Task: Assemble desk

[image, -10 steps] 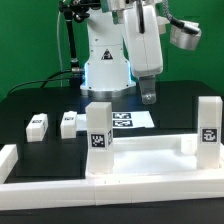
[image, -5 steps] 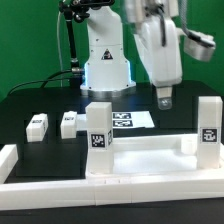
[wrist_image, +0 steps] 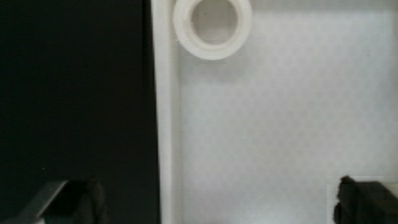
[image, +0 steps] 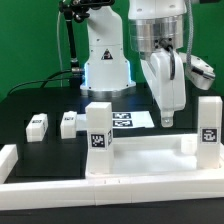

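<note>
While the hand (image: 165, 121) hangs over the tabletop (image: 150, 160) with its fingers (wrist_image: 64, 200) spread wide and nothing between them, the step looks like a grasp on the tabletop's rim, close to an empty socket (wrist_image: 214, 25); the wrist view has one finger over the black surface (image: 40, 105) and the other over the white floor of the tabletop, with the rim between. To do it well, come straight down; keep the rim midway between the fingers so neither lands on top of it; stay off the socket, which a leg will need; close gently, since a thin rim will probably slip or tip under a skewed pinch; keep the wrist clear of the two upright legs (image: 98, 128).

As for the tabletop, it lies flat near the front of the surface, open side and sockets up; its long axis runs from the exterior view's left to its right; the fitted legs point straight up, one toward each end, tags facing the camera. Two spare legs (image: 37, 126) lie well apart from it at the exterior view's left, near the marker board (image: 128, 121).
</note>
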Tool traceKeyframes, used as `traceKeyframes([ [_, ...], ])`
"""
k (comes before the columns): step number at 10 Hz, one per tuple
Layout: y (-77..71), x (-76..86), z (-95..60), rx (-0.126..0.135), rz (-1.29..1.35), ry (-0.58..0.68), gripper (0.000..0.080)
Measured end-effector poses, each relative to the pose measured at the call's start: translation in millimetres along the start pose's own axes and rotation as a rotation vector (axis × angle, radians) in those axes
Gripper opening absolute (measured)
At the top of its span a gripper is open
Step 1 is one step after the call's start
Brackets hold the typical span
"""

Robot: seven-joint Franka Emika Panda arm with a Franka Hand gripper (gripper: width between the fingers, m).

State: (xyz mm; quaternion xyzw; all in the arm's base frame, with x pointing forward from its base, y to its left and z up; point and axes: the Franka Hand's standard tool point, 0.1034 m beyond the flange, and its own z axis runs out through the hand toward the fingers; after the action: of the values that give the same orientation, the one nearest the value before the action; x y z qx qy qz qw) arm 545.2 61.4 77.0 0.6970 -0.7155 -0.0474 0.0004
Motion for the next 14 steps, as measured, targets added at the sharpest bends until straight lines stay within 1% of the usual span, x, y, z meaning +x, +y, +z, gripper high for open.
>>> traceKeyframes([
  [1,-0.1,0.1,0.5,0.003,0.003,0.002,0.0649],
  [2,-1.3,0.7,4.4,0.067,0.05,0.028,0.0649],
  [3,12.7,-1.1,11.0,0.096,0.04,0.045,0.0649],
  [4,22.5,2.1,16.6,0.134,0.049,0.06,0.0649],
  [5,27.2,5.4,21.1,0.166,0.056,0.075,0.0649],
  [6,30.7,6.8,24.5,0.171,0.05,0.081,0.0649],
  [7,33.8,11.2,31.4,0.158,0.044,0.091,0.0649],
  [9,37.6,18.2,41.3,0.141,0.029,0.109,0.0649],
  [10,40.6,22.1,52.2,0.125,0.024,0.125,0.0649],
  [11,43.6,20.7,62.6,0.11,0.016,0.137,0.0649],
  [12,44.8,17.3,68.9,0.103,0.012,0.144,0.0649],
  [13,44.2,16.8,71.5,0.097,0.004,0.147,0.0649],
  [14,41.4,19.8,70.8,0.095,0.007,0.143,0.0649],
])
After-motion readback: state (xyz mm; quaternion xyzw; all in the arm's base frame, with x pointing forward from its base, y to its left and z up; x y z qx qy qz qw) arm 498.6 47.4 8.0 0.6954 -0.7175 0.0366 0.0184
